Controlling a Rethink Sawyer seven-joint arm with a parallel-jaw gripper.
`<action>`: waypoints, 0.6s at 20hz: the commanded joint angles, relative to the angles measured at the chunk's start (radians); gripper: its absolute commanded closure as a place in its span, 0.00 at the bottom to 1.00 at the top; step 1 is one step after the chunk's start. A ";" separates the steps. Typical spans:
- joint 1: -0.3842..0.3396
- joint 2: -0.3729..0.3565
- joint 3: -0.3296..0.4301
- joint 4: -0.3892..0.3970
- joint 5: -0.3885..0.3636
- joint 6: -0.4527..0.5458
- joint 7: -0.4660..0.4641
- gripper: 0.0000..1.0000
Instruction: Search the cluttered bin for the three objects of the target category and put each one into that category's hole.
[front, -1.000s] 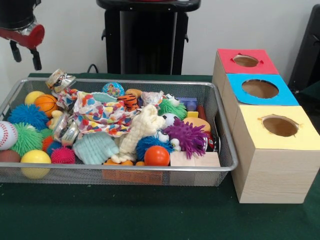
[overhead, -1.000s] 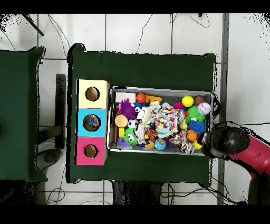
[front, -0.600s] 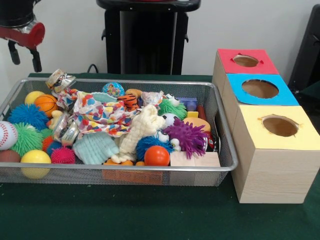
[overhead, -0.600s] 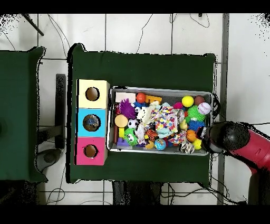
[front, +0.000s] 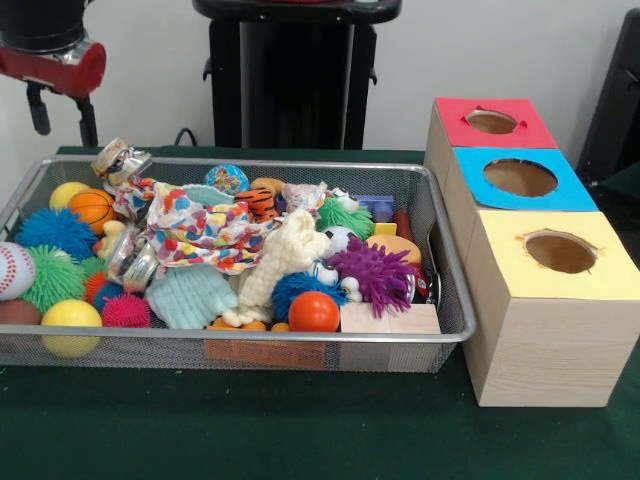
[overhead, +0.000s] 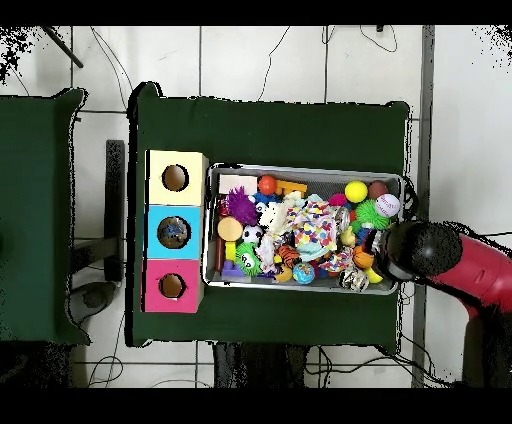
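The bin (front: 455, 330) is full and something already lies in the blue box; I hang above its end farthest from the boxes.

The target category is not shown, so I judge the balls there the likeliest prize: the small basketball (front: 92, 206), the yellow ball (front: 66, 193) and the blue spiky ball (front: 55, 230) lie packed together in the wire bin, directly below and slightly toward the camera from my gripper (front: 62, 112). They are round, so no long axis matters. My two fingers are spread apart and hold nothing. The red box (front: 492, 122), blue box (front: 520, 178) and yellow box (front: 560, 252) stand side by side, past the bin's other end.
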 joint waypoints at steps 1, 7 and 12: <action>0.049 0.014 0.103 0.081 -0.036 -0.056 -0.038 0.00; 0.099 0.030 0.094 0.131 -0.004 -0.139 0.076 0.00; 0.136 0.038 0.076 0.162 0.024 -0.185 0.132 0.00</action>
